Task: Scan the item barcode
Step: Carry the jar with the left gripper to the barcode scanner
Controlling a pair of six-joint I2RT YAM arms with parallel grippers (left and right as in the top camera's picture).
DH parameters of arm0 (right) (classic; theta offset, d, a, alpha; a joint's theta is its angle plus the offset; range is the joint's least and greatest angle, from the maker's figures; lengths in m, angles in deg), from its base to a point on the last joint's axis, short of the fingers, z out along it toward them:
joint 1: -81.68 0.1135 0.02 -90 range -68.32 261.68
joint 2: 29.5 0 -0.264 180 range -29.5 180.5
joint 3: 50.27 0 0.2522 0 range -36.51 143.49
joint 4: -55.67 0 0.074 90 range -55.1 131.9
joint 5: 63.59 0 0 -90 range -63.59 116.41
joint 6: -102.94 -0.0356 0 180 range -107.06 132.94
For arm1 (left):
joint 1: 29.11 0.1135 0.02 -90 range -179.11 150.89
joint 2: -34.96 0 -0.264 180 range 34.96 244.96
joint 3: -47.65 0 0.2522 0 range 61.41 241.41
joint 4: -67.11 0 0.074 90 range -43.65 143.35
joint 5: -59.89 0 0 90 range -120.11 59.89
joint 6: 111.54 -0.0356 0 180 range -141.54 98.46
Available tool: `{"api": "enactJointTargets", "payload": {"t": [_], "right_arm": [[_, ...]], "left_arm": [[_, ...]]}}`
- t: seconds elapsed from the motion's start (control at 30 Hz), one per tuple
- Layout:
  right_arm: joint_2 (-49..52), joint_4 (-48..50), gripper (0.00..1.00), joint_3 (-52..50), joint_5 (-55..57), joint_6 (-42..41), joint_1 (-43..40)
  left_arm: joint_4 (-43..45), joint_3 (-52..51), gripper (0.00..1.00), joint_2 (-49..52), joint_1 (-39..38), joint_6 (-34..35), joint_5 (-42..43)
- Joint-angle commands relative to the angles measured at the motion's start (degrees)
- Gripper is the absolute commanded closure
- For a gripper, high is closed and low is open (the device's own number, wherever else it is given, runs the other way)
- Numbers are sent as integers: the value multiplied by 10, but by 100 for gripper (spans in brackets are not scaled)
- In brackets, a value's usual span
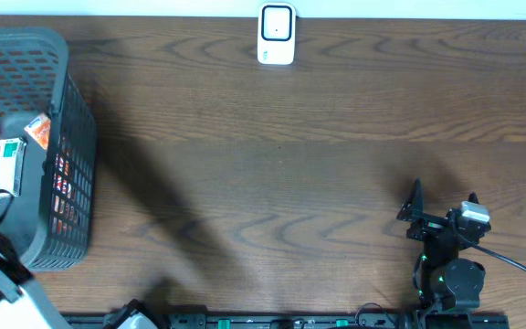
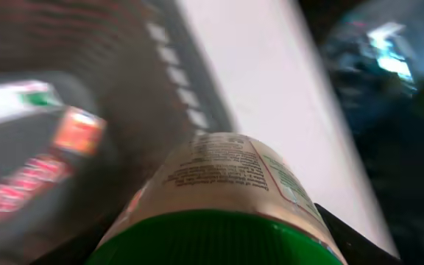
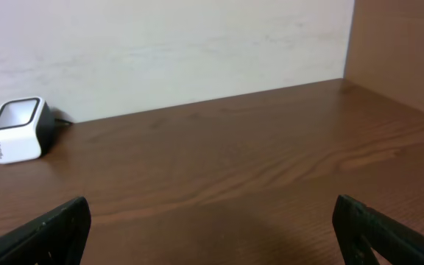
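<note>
**A:** Left pincer status?

**B:** Left pincer is part-closed on a bottle, with the jaws flanking it at the green cap end. The wrist view is blurred, so I can't see exact pad contact.

**A:** So where's the bottle?

**B:** In that pincer, right above the grey basket, with other packs below it. The scanner is well apart from it, across the worktop by the back wall.

**A:** Handling?

**B:** It looks like rigid plastic and fairly light. The body is round with a slick label, so I'd guess it can twist in the jaws. Best to hold it near the cap and keep the label clear for the barcode. I can't make out the barcode here.

**A:** Arm poses?

**B:** The left arm is reached out over the basket, and the bottle runs along the wrist's line with the cap nearest the camera. The right pincer is wide with nothing in it. It sits low over the worktop, facing the scanner from well back.
</note>
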Motion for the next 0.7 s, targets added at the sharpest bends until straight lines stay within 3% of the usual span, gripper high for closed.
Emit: {"api": "enactJointTargets", "payload": {"t": [0.0,0.17,0.4,0.67], "right_arm": [[0,-2,1,-1,-1,4,-3],[0,-2,1,-1,-1,4,-3],[0,-2,1,-1,-1,3,-3],[0,-2,1,-1,-1,4,-3]], "left_arm": [[10,14,49,-15,-65,31,69],[9,13,49,13,-213,21,33],[5,10,48,122,-444,-14,-125],[1,10,48,288,-586,-22,-274]]}}
